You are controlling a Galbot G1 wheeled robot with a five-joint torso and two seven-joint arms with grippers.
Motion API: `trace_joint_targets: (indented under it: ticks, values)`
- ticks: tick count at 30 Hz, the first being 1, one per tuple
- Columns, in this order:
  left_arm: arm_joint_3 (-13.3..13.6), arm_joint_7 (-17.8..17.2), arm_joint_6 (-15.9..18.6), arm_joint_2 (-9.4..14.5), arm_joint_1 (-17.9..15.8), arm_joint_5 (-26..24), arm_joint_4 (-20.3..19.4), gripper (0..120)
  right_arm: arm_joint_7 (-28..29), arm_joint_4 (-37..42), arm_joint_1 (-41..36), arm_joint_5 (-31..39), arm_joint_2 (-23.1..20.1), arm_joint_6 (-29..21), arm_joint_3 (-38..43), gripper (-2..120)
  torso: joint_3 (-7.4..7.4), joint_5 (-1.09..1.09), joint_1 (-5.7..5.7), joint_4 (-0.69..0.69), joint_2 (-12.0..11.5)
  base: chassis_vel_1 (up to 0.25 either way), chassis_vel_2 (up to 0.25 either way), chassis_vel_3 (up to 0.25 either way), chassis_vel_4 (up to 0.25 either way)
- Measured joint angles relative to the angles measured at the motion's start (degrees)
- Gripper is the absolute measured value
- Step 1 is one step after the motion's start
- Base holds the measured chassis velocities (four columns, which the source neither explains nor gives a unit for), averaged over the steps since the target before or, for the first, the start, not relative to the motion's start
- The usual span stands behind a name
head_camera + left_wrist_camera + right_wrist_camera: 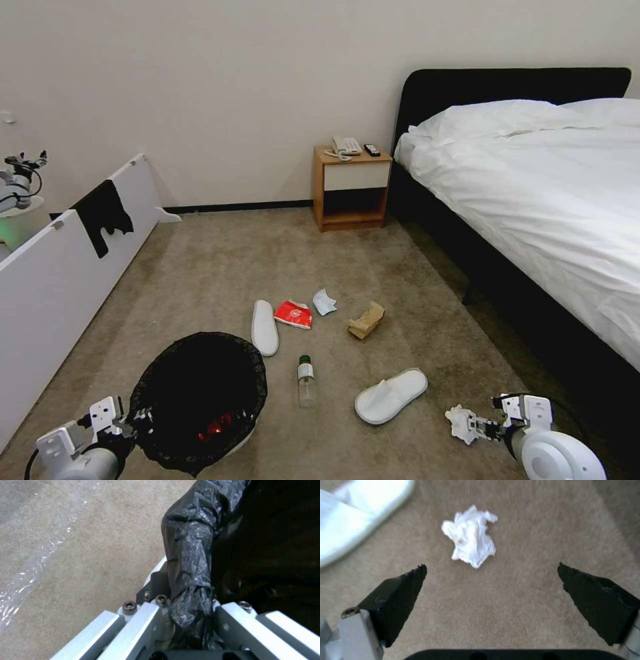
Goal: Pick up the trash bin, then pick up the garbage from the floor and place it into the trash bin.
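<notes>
Nearest me, my left pincer (191, 615) is clamped on the bag-lined rim of the trash bin (198, 393) (something red lies inside), while my right pincer (491, 580), its fingers (398, 597) spread wide apart, hangs well above the floor (220, 280) with a crumpled white tissue (470, 535) lying in front of its gap. Slightly farther off lie a white slipper (390, 395) and a clear bottle (306, 381). Beyond them, toward the nightstand (351, 188) and bed (533, 200), are a second slipper (264, 327), a red packet (293, 313), a pale-blue mask (324, 302) and a brown paper bag (367, 321).
</notes>
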Motion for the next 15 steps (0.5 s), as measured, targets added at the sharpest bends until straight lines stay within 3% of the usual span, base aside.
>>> trace_joint_targets:
  ticks: [15]
  values:
    - [-0.35,0.21,0.0,-0.24,0.38,0.45,0.59,1,-5.88,-17.22,10.12,-6.36,3.97,4.7,-6.39,100,0.01,-0.02,0.0,0.0,0.0,0.0,0.0,0.0,0.0]
